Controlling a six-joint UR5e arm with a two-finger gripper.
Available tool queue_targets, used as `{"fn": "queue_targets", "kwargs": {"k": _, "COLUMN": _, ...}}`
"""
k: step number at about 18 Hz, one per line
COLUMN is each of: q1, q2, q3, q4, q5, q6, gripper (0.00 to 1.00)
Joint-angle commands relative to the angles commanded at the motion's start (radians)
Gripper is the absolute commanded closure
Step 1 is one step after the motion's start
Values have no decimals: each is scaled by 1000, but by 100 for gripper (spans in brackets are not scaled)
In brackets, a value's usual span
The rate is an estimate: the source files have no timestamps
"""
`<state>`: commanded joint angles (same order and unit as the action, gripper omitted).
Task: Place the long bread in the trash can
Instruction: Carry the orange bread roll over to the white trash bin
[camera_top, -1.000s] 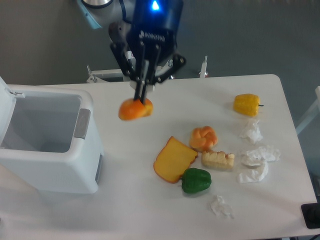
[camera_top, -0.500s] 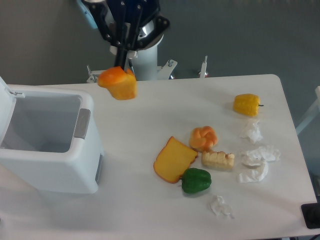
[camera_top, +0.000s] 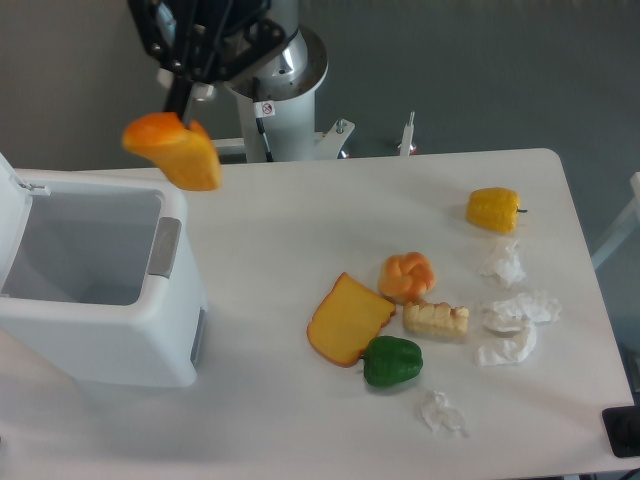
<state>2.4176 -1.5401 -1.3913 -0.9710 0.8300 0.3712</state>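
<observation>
Tool (camera_top: 180, 105) clamped the long bread (camera_top: 173, 151) — smooth, orange-golden, rounded loaf — held in the air over the right rim of the trash can (camera_top: 95, 290). Can was boxy white plastic, lid open, inside looked bare. Flat toast slice (camera_top: 348, 319) lay on the tabletop (camera_top: 300, 220).

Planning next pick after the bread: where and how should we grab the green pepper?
Grip the green pepper across its narrower front-to-back width, coming straight down from above. It lies low and lobed on the table, so a side approach has little to catch. Keep the fingers off its left edge, where the toast slice touches it; the front and right sides look free.
</observation>
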Motion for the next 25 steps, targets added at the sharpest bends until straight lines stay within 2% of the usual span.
{"fn": "queue_targets", "kwargs": {"k": 8, "q1": -31, "q2": -6, "q3": -5, "q4": 2, "q5": -18, "q6": 0, "gripper": 100}}
{"fn": "queue_targets", "kwargs": {"k": 13, "q1": -38, "q2": -23, "q3": 0, "q4": 28, "q5": -48, "q6": 5, "gripper": 100}}
{"fn": "queue_targets", "kwargs": {"k": 25, "q1": -97, "q2": -78, "q3": 0, "q4": 44, "q5": -48, "q6": 9, "gripper": 100}}
